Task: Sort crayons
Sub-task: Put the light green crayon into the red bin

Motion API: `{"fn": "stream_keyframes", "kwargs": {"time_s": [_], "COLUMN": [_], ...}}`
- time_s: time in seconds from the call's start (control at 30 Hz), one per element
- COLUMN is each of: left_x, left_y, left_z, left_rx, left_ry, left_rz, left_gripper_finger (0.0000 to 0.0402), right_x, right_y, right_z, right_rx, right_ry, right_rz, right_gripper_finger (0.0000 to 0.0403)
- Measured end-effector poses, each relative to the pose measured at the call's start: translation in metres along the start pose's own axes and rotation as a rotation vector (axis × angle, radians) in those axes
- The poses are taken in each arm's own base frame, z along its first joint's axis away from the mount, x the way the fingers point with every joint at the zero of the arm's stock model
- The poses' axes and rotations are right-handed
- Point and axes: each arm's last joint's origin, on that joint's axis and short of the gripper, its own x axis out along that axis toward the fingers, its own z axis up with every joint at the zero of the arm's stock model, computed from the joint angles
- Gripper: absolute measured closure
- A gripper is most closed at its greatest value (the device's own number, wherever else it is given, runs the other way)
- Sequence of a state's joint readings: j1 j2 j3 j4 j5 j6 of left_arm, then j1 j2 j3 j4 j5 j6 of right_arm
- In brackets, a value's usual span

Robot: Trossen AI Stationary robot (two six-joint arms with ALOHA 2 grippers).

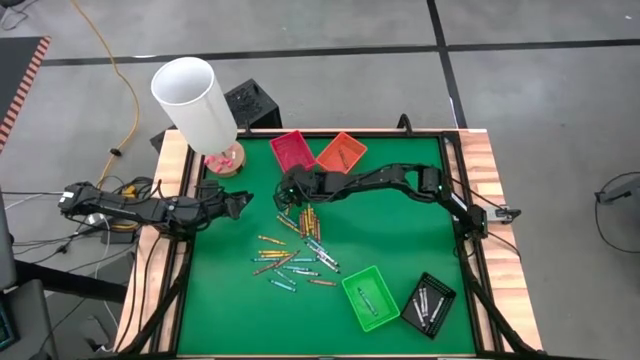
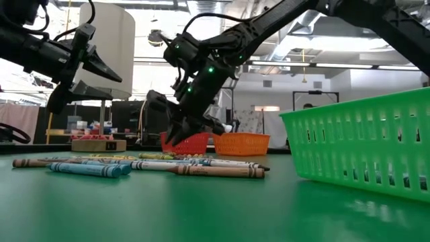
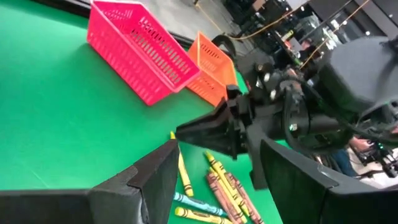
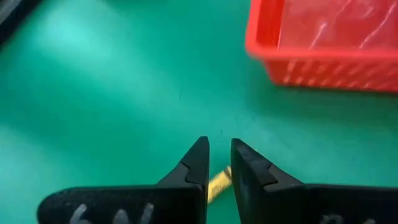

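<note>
Right gripper [image 4: 217, 155]: low over the green table [image 1: 400, 240], just in front of the red basket [image 1: 292, 150]; fingers [image 4: 194, 163] drawn close with a narrow gap between the tips; a yellow crayon [image 4: 217, 182] shows in that gap behind the tips; whether it is pinched I cannot tell
Left gripper [image 1: 240, 205]: hanging above the table's left edge, pointing toward the right arm; fingers [image 3: 158, 180] spread, nothing between them
Crayons [image 1: 295, 255]: scattered flat on the table's middle, between the two arms; yellow and brown ones lie in a small bunch just beside the right gripper; blue, teal and orange ones lie nearer the front
Orange basket [image 1: 341, 152]: at the back, touching the red basket's side; a crayon or two inside
Green basket [image 1: 369, 297]: front right, one crayon in it
Black basket [image 1: 429, 304]: just beside the green one, pale crayons inside
White cylinder [image 1: 193, 103]: upright at the table's back left corner
</note>
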State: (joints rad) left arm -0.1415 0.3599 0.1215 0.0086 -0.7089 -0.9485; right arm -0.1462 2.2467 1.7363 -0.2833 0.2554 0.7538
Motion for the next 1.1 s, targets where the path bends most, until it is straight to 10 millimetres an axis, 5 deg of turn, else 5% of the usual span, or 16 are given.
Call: {"fn": "stream_keyframes", "kwargs": {"time_s": [0.13, 0.4, 0.7, 0.87, 1.1], "left_x": [0.0, 0.0, 0.0, 0.0, 0.0], "left_y": [0.0, 0.0, 0.001, 0.001, 0.001], "left_z": [0.0, -0.001, -0.001, -0.002, -0.002], "left_rx": [0.004, 0.03, 0.054, 0.061, 0.06], "left_ry": [0.012, 0.013, 0.016, 0.025, 0.051], "left_rz": [-0.006, -0.007, -0.002, 0.001, -0.018], "left_gripper_finger": [0.0186, 0.0186, 0.0186, 0.0186, 0.0186], "right_x": [-0.002, -0.013, -0.014, -0.016, -0.031], "right_y": [0.008, 0.026, 0.025, 0.024, 0.018], "right_z": [-0.006, -0.024, -0.024, -0.017, 0.002], "right_rx": [-0.239, -1.089, -1.452, -1.441, -0.934], "right_ry": [0.013, 0.023, 0.018, 0.019, 0.135], "right_rz": [0.046, 0.103, 0.098, 0.081, -0.112], "right_gripper_finger": [0.0339, 0.0339, 0.0339, 0.0339, 0.0339]}}
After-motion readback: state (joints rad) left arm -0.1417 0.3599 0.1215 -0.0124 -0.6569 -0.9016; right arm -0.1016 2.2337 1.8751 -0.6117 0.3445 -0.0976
